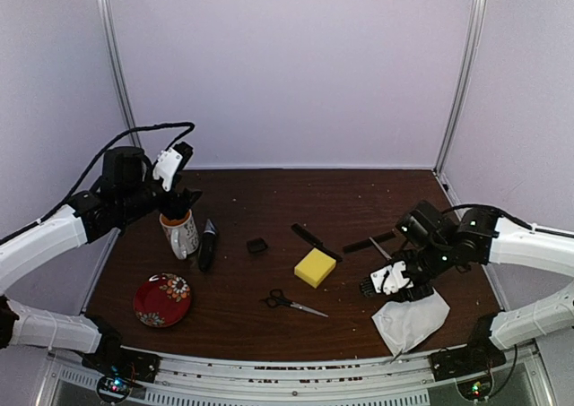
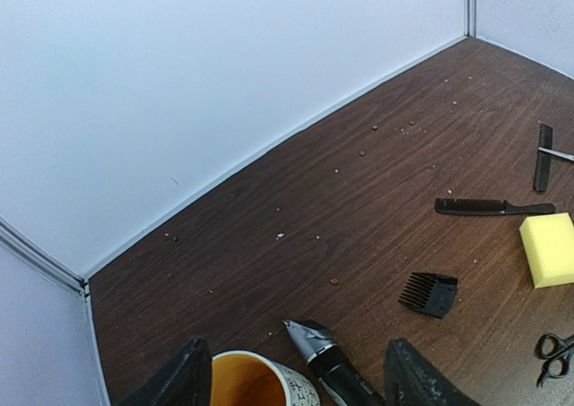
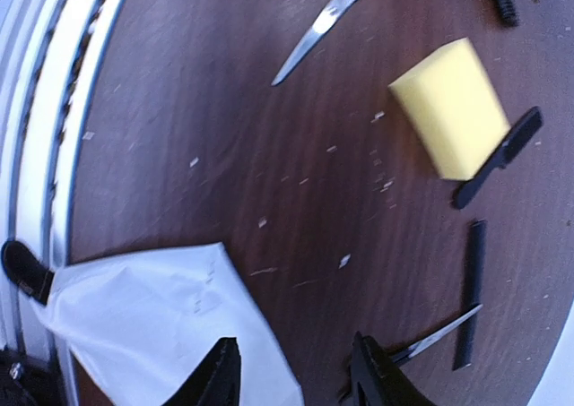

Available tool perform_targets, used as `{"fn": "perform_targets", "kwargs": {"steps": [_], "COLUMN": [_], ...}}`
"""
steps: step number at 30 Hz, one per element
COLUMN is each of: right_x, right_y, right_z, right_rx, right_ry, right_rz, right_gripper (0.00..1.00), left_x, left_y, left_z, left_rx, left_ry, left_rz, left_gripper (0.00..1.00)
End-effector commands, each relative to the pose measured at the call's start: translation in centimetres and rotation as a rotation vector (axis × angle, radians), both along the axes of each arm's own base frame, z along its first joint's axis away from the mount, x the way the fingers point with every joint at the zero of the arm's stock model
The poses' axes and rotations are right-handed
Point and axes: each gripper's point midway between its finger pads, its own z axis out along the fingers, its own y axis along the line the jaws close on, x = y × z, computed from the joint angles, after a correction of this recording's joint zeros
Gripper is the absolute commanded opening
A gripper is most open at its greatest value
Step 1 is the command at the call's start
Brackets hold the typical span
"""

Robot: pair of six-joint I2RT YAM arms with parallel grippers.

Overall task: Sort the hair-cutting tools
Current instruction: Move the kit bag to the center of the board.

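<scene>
Here the second pair of scissors (image 3: 439, 334) lies at 12 o'clock of the right gripper (image 3: 294, 375). Its blade runs in behind that side's finger and its handles are hidden. The jaws stand partly apart, over bare wood and a corner of the white pouch (image 3: 143, 307), with nothing visibly gripped. The left gripper (image 2: 291, 379) gapes wide above the mug (image 2: 256, 381), with the trimmer (image 2: 327, 366) just at 3 o'clock of the mug. The pouch lies by the table's (image 1: 359, 195) near edge at 6 o'clock. Bare wood stretches toward 12 o'clock to the back wall.
</scene>
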Motion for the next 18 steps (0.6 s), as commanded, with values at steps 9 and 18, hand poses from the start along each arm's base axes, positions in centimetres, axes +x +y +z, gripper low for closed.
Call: {"fn": "perform_targets", "kwargs": {"steps": [9, 18], "right_x": [-8.5, -11.5], "right_y": [-5.9, -4.9], "right_z": [-2.2, -4.1], "right_rx": [-0.189, -0.255], "right_ry": [0.179, 0.134], "right_rz": [0.197, 0.363], "right_gripper": [0.37, 0.39], "left_x": [0.7, 0.9], "left_y": [-0.4, -0.3], "left_z": [0.3, -0.2], "left_rx": [0.028, 0.044], "left_ry": [-0.018, -0.010], "left_rz": [-0.008, -0.001], "left_gripper": [0.68, 0.68]}}
